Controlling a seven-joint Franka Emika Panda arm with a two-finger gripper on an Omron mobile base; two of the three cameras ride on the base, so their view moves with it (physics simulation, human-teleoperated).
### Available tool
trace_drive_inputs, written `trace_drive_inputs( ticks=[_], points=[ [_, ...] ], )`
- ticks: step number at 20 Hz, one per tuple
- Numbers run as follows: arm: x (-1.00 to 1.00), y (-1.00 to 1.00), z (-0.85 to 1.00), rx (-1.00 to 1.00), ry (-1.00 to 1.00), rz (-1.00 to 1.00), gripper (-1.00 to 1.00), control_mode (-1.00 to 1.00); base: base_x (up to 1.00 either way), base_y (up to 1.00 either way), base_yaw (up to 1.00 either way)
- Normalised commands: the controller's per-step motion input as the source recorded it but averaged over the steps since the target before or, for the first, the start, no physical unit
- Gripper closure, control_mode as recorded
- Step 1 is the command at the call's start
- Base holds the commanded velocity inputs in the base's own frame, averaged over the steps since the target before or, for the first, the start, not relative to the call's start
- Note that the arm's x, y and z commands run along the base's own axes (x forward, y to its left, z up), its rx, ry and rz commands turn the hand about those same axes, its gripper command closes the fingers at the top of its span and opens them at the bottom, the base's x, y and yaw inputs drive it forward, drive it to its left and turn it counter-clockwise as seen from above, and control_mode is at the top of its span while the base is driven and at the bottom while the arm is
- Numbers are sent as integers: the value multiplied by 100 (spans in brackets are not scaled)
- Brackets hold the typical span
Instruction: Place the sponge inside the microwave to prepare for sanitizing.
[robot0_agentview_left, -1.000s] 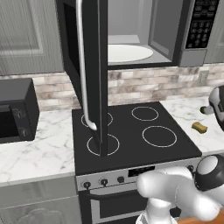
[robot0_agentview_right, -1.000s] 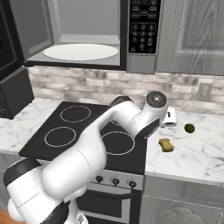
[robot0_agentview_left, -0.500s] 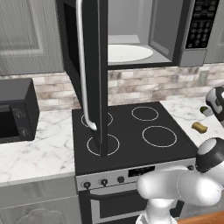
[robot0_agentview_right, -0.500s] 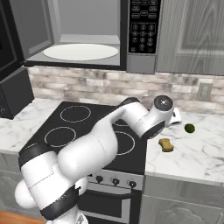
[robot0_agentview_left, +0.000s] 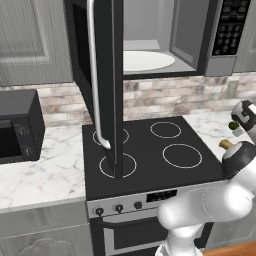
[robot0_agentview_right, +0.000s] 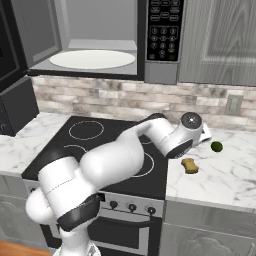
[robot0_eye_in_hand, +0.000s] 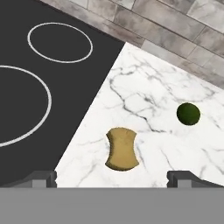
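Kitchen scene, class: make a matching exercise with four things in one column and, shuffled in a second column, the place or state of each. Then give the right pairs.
Things:
1. sponge
2. microwave
3. green ball
4. gripper

Places or states:
A. door swung open, white turntable bare
B. open, hovering above the sponge
C. lying on the marble counter beside the stove
D. on the counter nearer the brick wall

Pairs: 1-C, 2-A, 3-D, 4-B
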Motion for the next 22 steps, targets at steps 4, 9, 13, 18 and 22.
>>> trace_drive_inputs(
  ticks=[4,9,13,18,22],
  points=[
    [26,-19,-22,-11,4,6,-100,-100,0,0,0],
    [14,-16,-24,-3,7,1,-100,-100,0,0,0],
    [5,-12,-26,0,12,0,-100,-100,0,0,0],
    [11,-2,-26,0,13,0,-100,-100,0,0,0],
    [16,-2,-20,0,7,0,-100,-100,0,0,0]
  ],
)
